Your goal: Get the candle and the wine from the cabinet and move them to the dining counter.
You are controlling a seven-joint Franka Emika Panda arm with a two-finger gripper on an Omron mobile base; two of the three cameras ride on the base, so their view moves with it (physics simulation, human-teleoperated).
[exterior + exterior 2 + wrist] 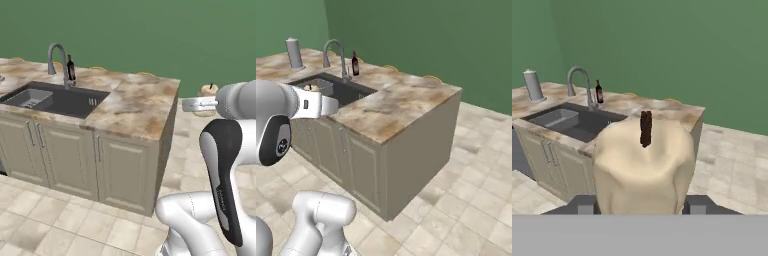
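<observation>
The candle (642, 165) is a squat cream block with a dark wick, and my gripper (641, 204) is shut on it, one finger on each side. In the left base view the candle (208, 91) peeks out behind my hand, right of the dining counter (135, 107) and off its end. The wine (71, 68) stands upright on that counter behind the tap, also seen as the wine (355, 64) and the wine (599, 92). The cabinet is under the counter.
A dark sink (55, 98) with a curved steel tap (57, 55) is set into the counter's left part. A grey paper-towel roll (294, 53) stands at its far left. Gold stool rims (145, 74) show beyond the far edge. Tiled floor lies right of the island.
</observation>
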